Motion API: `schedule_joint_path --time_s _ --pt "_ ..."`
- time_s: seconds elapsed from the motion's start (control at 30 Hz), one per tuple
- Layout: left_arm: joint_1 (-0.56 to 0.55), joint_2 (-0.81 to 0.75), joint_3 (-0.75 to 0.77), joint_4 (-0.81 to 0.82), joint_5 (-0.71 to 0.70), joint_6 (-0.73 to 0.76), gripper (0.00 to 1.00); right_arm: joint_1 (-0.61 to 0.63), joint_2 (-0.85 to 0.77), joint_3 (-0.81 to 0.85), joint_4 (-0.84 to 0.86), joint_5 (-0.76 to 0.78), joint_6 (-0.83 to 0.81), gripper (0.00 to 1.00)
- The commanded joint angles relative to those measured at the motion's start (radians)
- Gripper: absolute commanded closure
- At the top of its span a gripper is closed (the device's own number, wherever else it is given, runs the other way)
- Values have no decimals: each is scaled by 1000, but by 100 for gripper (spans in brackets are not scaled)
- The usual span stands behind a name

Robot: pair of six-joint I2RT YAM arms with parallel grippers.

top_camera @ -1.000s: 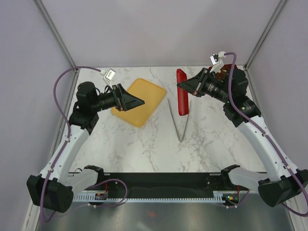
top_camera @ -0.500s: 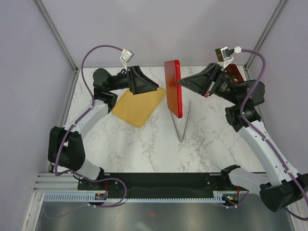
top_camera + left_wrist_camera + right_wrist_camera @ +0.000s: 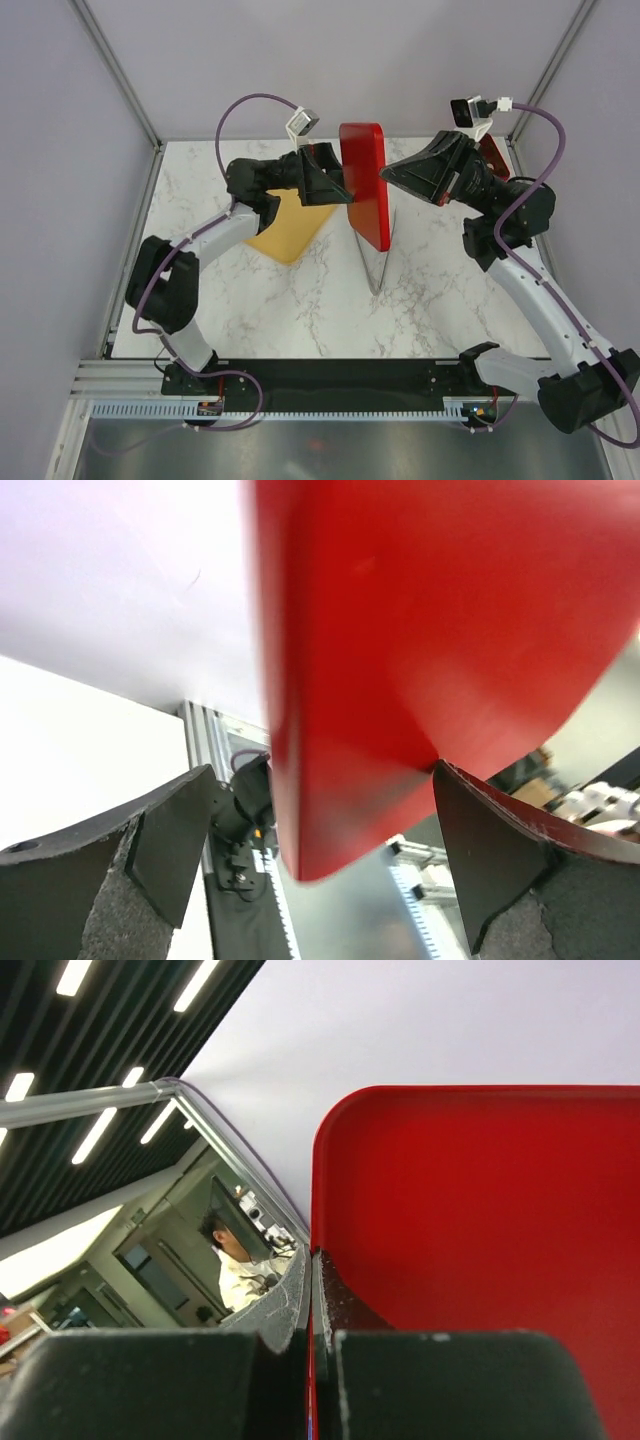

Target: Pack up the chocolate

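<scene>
My right gripper (image 3: 388, 175) (image 3: 312, 1260) is shut on the rim of a flat red box (image 3: 365, 185) (image 3: 480, 1210) and holds it up in the air, tilted over the middle of the table. My left gripper (image 3: 340, 190) (image 3: 320, 775) is open, its two fingers straddling the lower corner of the red box (image 3: 400, 630) with a gap on the left side. No chocolate shows in any view.
A yellow-orange tray (image 3: 285, 235) lies on the marble table (image 3: 300, 310) under the left arm. Metal tongs (image 3: 372, 260) lie below the red box. Another dark red piece (image 3: 490, 152) shows behind the right wrist. Frame posts stand at the back corners.
The left arm swung from over the yellow tray toward the red box and stayed wide open. The right gripper lifted the box with its broad face toward the left gripper.
</scene>
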Motion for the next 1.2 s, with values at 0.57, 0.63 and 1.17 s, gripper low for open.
schedule_joint_path --time_s 0.57,0.63,1.17 --pt "37 72 -114 416 -70 -196 39 -97 88 -101 -6 -76 -100 100" --pt "37 71 -118 413 -70 -178 33 -101 126 -93 81 -85 -14 100" --pt "58 218 175 415 -86 -290 11 -130 377 79 724 -29 558 100"
